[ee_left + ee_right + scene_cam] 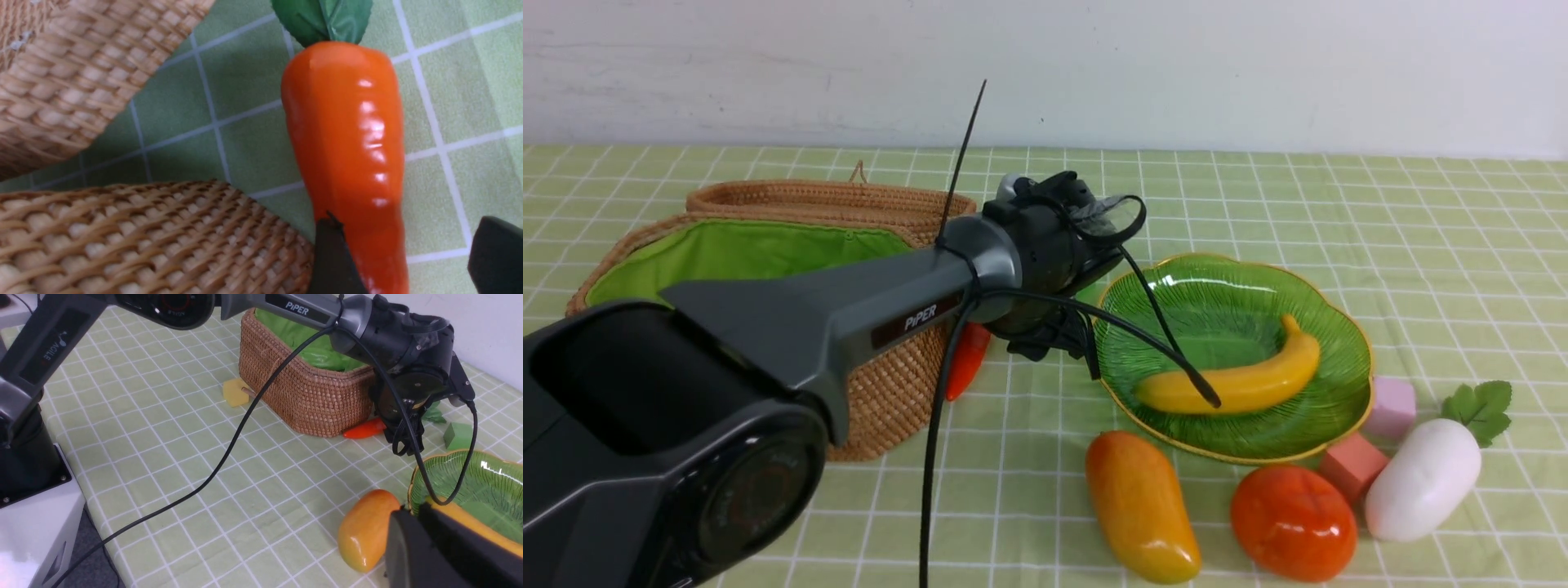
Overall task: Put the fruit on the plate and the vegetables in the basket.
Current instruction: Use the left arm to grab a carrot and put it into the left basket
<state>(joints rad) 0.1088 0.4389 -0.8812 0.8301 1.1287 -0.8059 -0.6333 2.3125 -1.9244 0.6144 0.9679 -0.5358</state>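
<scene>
writing: "PiPER" in white on the left arm (833, 327), readable in front and right wrist views; "AGILEX" on a lower link of the same arm – right wrist view only
left gripper (408, 245): fingers spread wide, low over the checked green tablecloth (245, 143); thin end of the carrot (347, 143) lies between them, close against one finger, not clamped
right gripper (433, 547): dark block at the picture edge, just beside the mango (367, 528) and the plate (494, 477); nearly closed
carrot: flat on the cloth just beside the basket (890, 392) wall – front view shows only a sliver under the wrist, left wrist view shows the leaves too
basket: open, green lining showing
plate: right of the basket, banana (1241, 380) lying in it
mango, persimmon (1293, 523): on the cloth just in front of the plate, side by side
radish (1421, 478): on the cloth, right of the persimmon
front view only: pink cube (1391, 406), red cube (1352, 465), both between plate and radish
right wrist view only: yellow cube (235, 392) beside the basket; green cube (458, 435) near the plate
</scene>
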